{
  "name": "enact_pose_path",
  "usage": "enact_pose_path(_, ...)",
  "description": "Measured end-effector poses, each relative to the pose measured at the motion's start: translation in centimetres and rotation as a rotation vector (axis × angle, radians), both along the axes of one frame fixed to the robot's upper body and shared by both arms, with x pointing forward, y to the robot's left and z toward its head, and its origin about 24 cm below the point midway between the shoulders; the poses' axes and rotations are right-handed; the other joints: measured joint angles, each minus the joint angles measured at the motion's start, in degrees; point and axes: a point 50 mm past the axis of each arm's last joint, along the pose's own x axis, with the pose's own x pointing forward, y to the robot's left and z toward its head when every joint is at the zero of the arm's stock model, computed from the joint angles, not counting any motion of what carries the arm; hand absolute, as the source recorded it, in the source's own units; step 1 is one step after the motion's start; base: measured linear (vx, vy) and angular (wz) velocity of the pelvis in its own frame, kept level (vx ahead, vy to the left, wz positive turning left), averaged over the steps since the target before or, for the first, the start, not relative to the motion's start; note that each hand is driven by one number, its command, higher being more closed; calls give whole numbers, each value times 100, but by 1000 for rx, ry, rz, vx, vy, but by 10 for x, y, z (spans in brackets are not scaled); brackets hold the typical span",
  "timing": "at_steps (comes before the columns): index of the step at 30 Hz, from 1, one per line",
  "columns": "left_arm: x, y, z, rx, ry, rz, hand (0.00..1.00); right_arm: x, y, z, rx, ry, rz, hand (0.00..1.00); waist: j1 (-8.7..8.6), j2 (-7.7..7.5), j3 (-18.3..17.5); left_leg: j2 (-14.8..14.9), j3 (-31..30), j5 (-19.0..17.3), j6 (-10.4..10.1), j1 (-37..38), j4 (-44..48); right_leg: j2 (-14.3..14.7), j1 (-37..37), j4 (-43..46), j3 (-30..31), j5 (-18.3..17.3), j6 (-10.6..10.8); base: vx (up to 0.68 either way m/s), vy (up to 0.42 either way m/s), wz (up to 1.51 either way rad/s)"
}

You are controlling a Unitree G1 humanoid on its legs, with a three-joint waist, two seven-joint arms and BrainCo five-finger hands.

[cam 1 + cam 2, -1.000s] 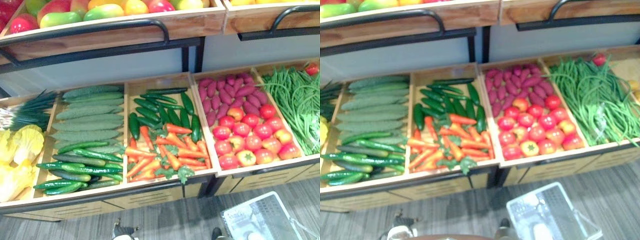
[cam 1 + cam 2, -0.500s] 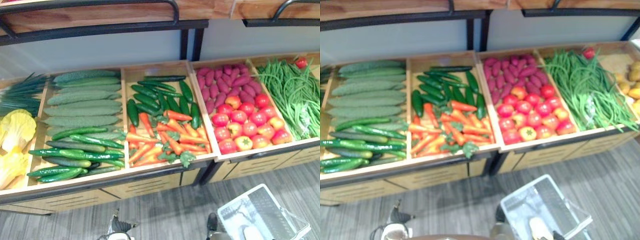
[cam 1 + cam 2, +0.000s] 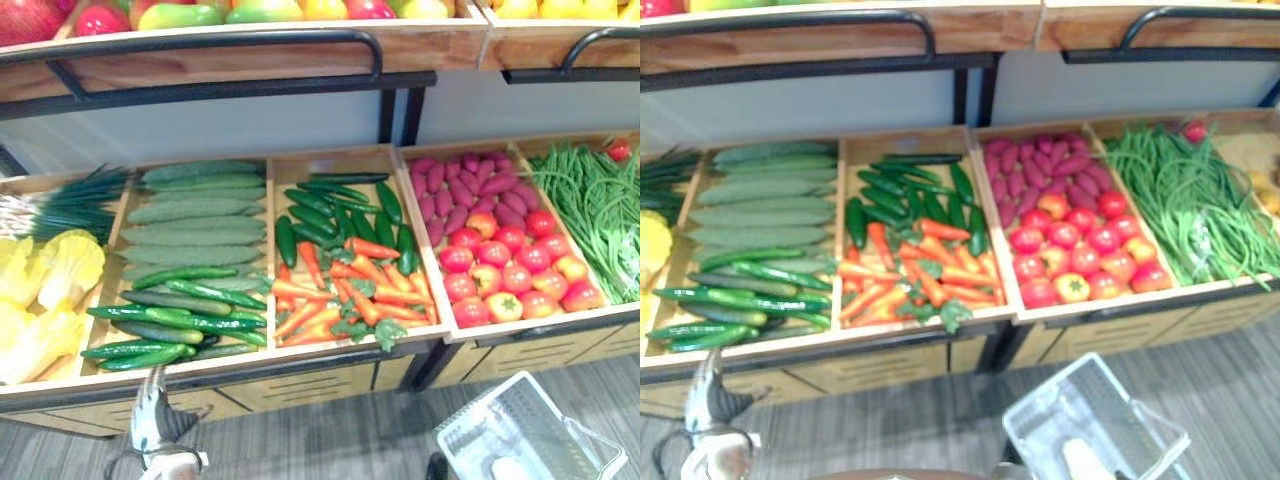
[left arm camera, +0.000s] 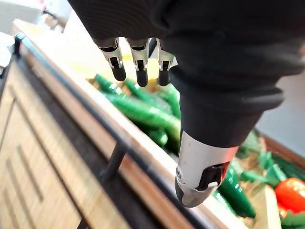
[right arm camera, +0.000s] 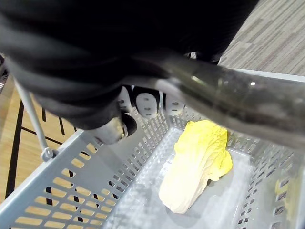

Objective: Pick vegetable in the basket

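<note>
Hovering left robot hand (image 4: 141, 67), fingers straight, loosely spread, holding nothing; glossy green cucumbers (image 4: 143, 112) just beyond fingertips, behind wooden crate rim (image 4: 95, 125). Right robot hand (image 5: 143, 102) curled round grey handle (image 5: 224, 98) of basket (image 5: 71, 183); basket hangs below that hand, yellow cabbage (image 5: 198, 162) lying inside, under fingers. Carrots (image 3: 340, 292), tomatoes (image 3: 510, 272) farther off, right of left robot hand.
</note>
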Motion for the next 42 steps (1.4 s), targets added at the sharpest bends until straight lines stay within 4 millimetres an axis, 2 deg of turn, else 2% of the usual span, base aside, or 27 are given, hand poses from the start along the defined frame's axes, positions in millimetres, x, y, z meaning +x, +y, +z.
enact_pose_path(1,1,2,6,26,-12,-17,0,0,-1,0,-3,2,3,100,0,7,-11,-6,-3,-6,3,0,-2,-7,0,-10,1,0,0,-88,-32,-2)
enact_pose_path(3,9,9,32,123,-77,-92,0,-4,-5,2,-15,12,8,100,11,38,-42,-7,-1,-40,19,-1,-2,-8,-7,-12,2,-23,-30,-52,-30,-5)
enact_pose_path(8,20,20,64,284,-124,-197,0,-11,-15,6,-44,34,24,100,-27,149,-112,-4,17,-47,28,-3,-25,8,-36,-12,16,-4,0,-3,-11,-2)
enact_pose_path(12,29,35,87,450,-82,-282,0,-11,-23,9,-62,39,47,100,-82,210,-154,-24,63,-44,23,20,-26,7,-62,-8,83,14,26,30,-2,-5)
enact_pose_path(14,38,38,97,577,4,-385,0,-11,-25,11,-66,41,62,100,-84,204,-160,-55,77,-47,28,17,-33,-11,-94,16,123,22,34,26,-6,-8)
enact_pose_path(16,45,33,97,635,85,-492,0,-10,-27,12,-79,52,90,100,-106,208,-162,-82,86,-49,32,18,-33,-31,-108,16,143,25,37,13,-11,-6)
enact_pose_path(21,56,10,72,613,300,-796,0,4,-33,21,-134,24,182,100,-211,271,-128,-155,272,-69,65,109,-31,-68,-144,16,313,62,92,-12,-20,-15)
enact_pose_path(23,60,1,68,603,320,-862,0,8,-33,22,-150,28,223,100,-187,278,-134,-185,396,-69,66,85,-29,-69,-260,17,449,97,91,-49,-33,-33)
enact_pose_path(27,82,-31,64,608,318,-1039,0,18,-32,25,-166,8,263,100,-144,292,-58,-206,601,-71,63,-98,19,-46,-562,20,654,201,80,-70,-71,-27)
enact_pose_path(31,95,-47,68,591,299,-1108,0,23,-34,29,-173,-13,274,100,-151,311,89,-148,735,-86,39,-117,77,36,-645,20,765,232,46,-40,-92,-17)
enact_pose_path(35,108,-59,75,621,262,-1149,0,22,-34,29,-172,-11,274,100,-142,259,162,-87,846,-100,13,-127,91,107,-702,21,813,242,34,-26,-81,-9)
enact_pose_path(39,116,-60,80,643,246,-1137,0,21,-35,29,-174,-10,269,100,-146,229,183,-84,853,-98,9,-235,106,116,-806,22,818,249,37,-4,-67,-2)
enact_pose_path(42,124,-52,84,660,256,-1082,0,21,-36,29,-174,-10,264,100,-148,229,183,-80,853,-96,7,-246,107,120,-813,23,813,250,38,12,-52,0)
